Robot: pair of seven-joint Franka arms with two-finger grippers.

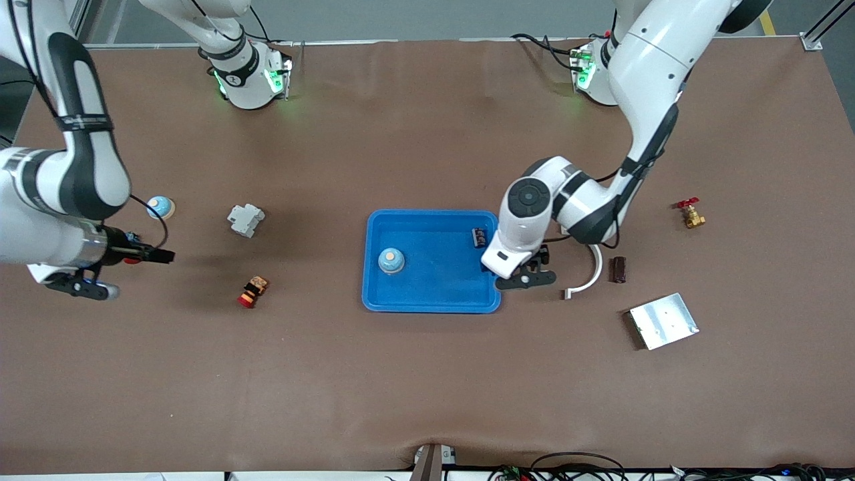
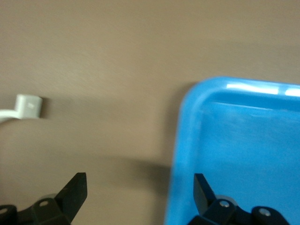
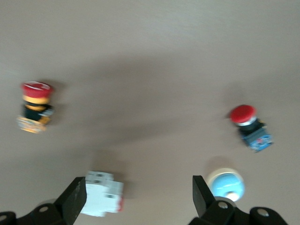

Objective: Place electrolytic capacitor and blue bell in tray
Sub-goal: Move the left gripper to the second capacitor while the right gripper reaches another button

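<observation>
Inside glossy plastic tray (image 1: 374,294): domed bell (image 1: 391,260) | left gripper (image 1: 528,279) jaws apart | right gripper (image 1: 83,287) jaws apart

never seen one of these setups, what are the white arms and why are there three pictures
Two white robot arms are bolted along one edge of a brown table. The big picture comes from a high camera facing them. The other two come from cameras on each arm's wrist, looking down past the hand's black fingers.

The left hand hangs open over the blue tray's rim at the left arm's end, holding nothing. In the tray lie a blue bell and a small dark part.

The right hand is open and empty over the right arm's end of the table. Its camera shows a second bell, a grey switch block and two red push buttons.

Elsewhere: a brass valve, a white curved piece, a metal plate.
</observation>
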